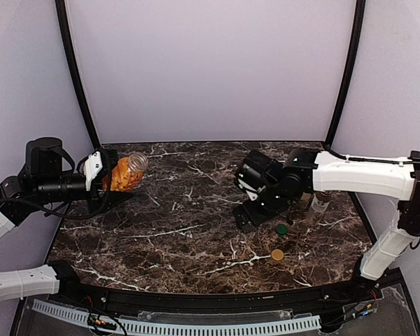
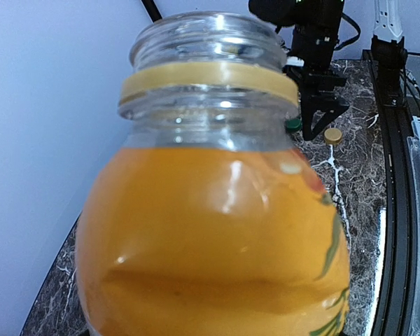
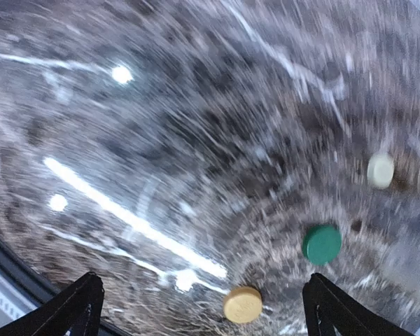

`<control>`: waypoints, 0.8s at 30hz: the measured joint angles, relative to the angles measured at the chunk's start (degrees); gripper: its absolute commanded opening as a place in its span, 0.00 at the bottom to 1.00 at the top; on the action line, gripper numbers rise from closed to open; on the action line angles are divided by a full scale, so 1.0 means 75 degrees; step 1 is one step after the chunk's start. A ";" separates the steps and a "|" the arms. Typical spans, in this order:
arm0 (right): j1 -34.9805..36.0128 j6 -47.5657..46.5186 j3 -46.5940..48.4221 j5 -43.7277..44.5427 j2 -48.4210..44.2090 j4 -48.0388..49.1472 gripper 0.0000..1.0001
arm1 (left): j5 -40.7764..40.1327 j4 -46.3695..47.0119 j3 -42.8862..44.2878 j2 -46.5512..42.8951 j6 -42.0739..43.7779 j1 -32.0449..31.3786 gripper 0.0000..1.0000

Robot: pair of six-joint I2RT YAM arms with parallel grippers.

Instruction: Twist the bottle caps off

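Nearest on the bench [image 1: 182,238] lies the gold cap [image 1: 277,255], with the green cap [image 1: 282,229] just beyond it and the cream cap [image 3: 380,170] farther back. The right tool [image 3: 203,308] hangs over them, spread wide and holding nothing. Farther off on the left, the left tool [image 1: 106,178] grasps the orange bottle [image 1: 126,173] off the bench, tilted, its neck bare. The unscrewing looks finished; the next move calls for passing that bottle to the right tool without spilling.
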 measured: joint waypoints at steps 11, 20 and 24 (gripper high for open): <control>0.1985 -0.2970 0.1212 -0.1568 -0.1154 0.7192 0.92 | 0.0708 -0.0006 0.0143 0.0114 -0.0122 0.0003 0.09; 0.1955 -0.2503 0.1766 -0.2375 0.0935 1.0279 0.84 | 0.0857 -0.0006 0.0210 0.0195 -0.0122 0.0009 0.09; 0.1961 -0.2151 0.1772 -0.2381 0.1309 1.0506 0.70 | 0.0883 -0.0006 0.0210 0.0195 -0.0122 0.0009 0.09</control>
